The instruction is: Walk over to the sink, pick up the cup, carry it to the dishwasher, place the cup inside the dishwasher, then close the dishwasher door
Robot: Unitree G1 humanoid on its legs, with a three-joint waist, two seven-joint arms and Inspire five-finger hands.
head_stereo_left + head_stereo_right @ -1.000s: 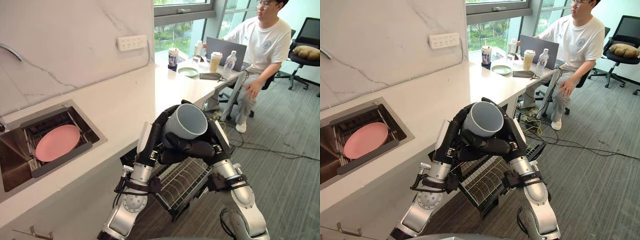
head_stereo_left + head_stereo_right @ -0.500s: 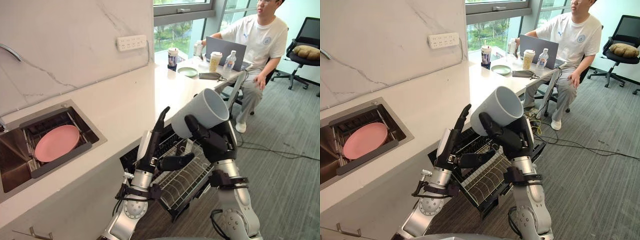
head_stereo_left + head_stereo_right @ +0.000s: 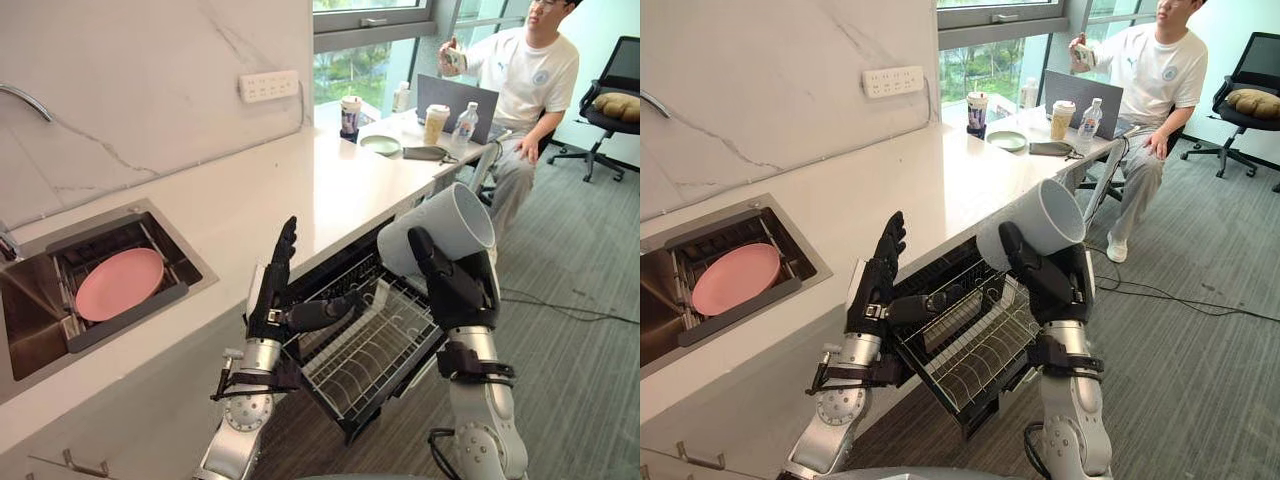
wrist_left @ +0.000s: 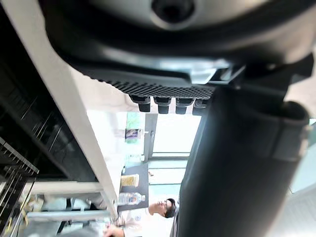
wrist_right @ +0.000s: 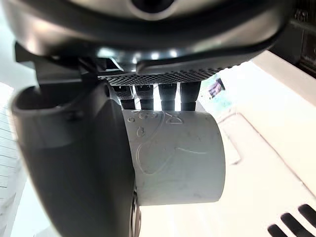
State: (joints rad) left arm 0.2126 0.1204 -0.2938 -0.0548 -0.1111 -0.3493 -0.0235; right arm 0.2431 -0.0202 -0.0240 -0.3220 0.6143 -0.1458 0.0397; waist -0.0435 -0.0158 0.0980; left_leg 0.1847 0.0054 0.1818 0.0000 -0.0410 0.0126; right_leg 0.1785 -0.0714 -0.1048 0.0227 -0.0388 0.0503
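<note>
Left eye view. Right hand (image 3: 455, 292) is raised over the pulled-out dishwasher rack (image 3: 372, 350), fingers and thumb curled round the pale grey cup (image 3: 438, 232). The cup lies tilted, mouth turned up and away toward the robot's right, above the rack's right side and clear of its wires. Left hand (image 3: 270, 298) is at the edge of the counter (image 3: 260, 195), by the rack's left side. Its fingers are straight, close together and pointing up, thumb stuck out sideways toward the rack, holding nothing. The thumb does not touch the rack. Sink (image 3: 30, 335) is set in the counter well to the left, with a pink plate (image 3: 117, 284) lying in it. A person (image 3: 525, 70) sits at the counter's far end.

Right eye view. Same arrangement. The right thumb lies up the cup's wall. The cup is well apart from the left hand.

Left wrist view. Fingers (image 4: 168, 102) form a straight row, tips in line, with nothing between them and the thumb.

Right wrist view. Fingers (image 5: 158, 93) are wrapped over the cup's side with the thumb against the opposite side, the cup clamped between them.
</note>
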